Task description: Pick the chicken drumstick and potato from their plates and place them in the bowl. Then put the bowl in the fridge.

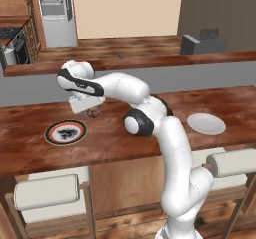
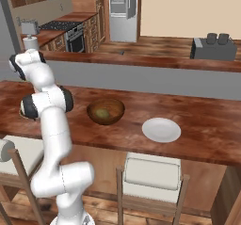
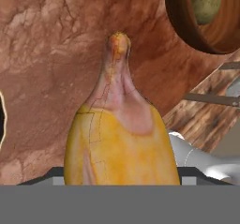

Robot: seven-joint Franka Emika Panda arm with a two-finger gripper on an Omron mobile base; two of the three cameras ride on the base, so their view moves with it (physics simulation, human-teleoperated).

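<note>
One item left: gripper [image 1: 91,111] pinches chicken drumstick [image 3: 123,138] mid-frame; potato [image 2: 103,113] already in bowl [image 2: 106,111]. Next, carry drumstick to bowl, upper right.

The counter [image 2: 207,139] carries the bowl [image 2: 106,111] near its middle; the potato [image 2: 103,113] lies in the bowl; the plain plate [image 2: 161,129] sits to the right of the bowl; the patterned plate [image 1: 65,132] sits at the left; the chicken drumstick [image 3: 123,138] is between the end effector [image 1: 91,110] jaws, above the counter between patterned plate and bowl; the fridge [image 2: 121,12] stands far behind.
</note>
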